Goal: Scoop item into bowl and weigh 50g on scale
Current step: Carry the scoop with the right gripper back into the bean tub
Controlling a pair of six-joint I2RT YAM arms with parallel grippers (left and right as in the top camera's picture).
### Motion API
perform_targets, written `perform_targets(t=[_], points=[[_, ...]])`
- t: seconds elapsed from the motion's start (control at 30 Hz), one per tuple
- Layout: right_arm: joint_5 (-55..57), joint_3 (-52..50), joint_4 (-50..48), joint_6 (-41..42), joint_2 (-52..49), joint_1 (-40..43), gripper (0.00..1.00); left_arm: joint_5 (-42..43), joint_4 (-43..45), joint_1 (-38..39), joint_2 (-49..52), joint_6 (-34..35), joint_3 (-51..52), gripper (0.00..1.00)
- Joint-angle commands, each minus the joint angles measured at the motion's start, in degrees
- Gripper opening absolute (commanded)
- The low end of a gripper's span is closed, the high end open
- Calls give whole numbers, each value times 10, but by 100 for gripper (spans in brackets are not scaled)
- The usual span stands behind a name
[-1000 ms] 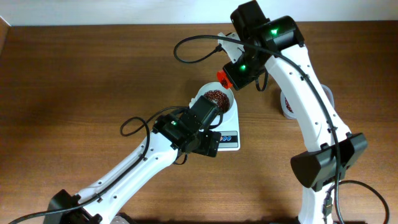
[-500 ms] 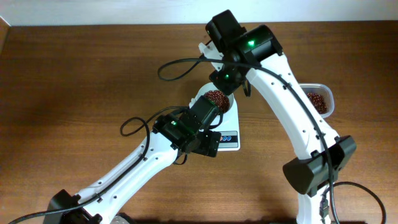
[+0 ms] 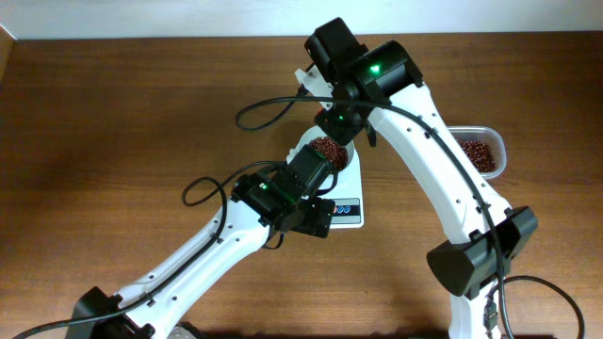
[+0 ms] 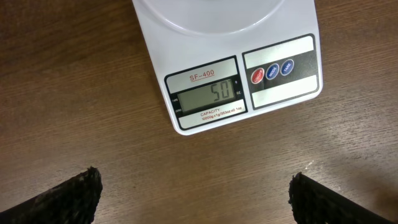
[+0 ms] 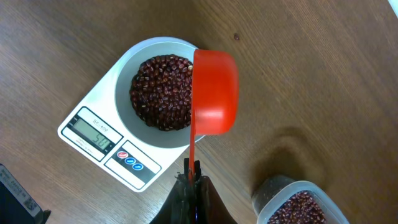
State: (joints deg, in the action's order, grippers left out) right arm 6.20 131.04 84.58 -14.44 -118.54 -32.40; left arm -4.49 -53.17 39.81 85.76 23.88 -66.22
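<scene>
The white bowl (image 5: 124, 73) stands on the white scale (image 5: 91, 132) and holds a heap of red-brown beans (image 5: 163, 92). My right gripper (image 5: 194, 172) is shut on the thin handle of a red scoop (image 5: 215, 93), whose cup hangs over the bowl's far rim. In the overhead view the right gripper (image 3: 335, 121) is over the bowl's far side, above the beans (image 3: 326, 148). My left gripper (image 4: 196, 194) is open and empty over bare wood just in front of the scale (image 4: 205, 93), whose display reads 50.
A clear plastic tub (image 3: 480, 151) with more beans stands right of the scale; it also shows in the right wrist view (image 5: 297, 205). The left arm (image 3: 273, 200) lies along the scale's left front side. The table is brown wood.
My right arm has moved slightly left with the red scoop still over the bowl, uncovering more of the tub. The left arm has not moved.
</scene>
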Motion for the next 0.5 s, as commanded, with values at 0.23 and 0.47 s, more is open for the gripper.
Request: perform_targets(t=[0.23,0.47], points=[[-60,14,1,62,21,48,4,6,-1,3,-9,9,-11,99],[-222,14,44,79,21,154,4,6,-1,3,-9,9,-11,99]])
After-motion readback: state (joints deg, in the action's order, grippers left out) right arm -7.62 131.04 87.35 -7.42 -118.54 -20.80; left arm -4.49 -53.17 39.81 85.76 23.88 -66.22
